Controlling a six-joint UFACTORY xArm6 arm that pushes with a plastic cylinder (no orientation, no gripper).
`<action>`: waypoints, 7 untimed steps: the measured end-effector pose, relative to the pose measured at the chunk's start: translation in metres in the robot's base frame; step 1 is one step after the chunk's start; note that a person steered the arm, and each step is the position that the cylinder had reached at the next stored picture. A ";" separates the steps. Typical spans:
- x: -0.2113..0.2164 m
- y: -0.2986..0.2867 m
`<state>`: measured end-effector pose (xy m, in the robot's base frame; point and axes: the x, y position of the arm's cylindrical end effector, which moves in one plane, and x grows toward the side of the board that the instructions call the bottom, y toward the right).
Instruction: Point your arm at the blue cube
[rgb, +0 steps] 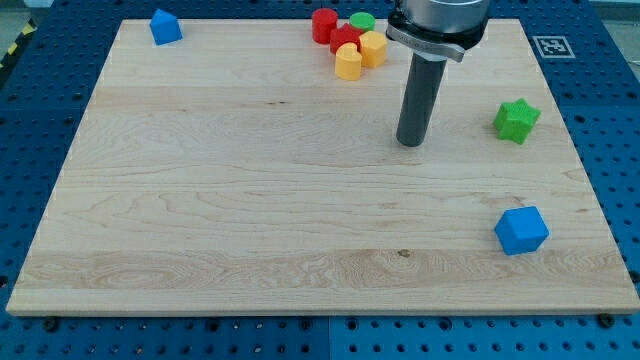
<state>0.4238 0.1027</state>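
We saw a light tan wooden board (250, 200) with thin brown wavy lines in it. It lay on a dark blue table (40, 100) full of little round holes. A blue cube (521, 230) sat near the view's bottom right. One more blue block (165, 26), with a pointy top, was at the view's top left. A green star block (516, 120) was bright like grass. We saw a red round block (324, 24), a second red block (346, 38), a green round block (362, 21), and two yellow blocks (348, 62) (373, 48). My tip (410, 143) was dark grey. A black and white square sign (550, 46) sat in the corner.
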 end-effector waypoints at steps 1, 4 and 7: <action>0.000 0.000; 0.093 0.000; 0.152 0.000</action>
<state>0.5761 0.1032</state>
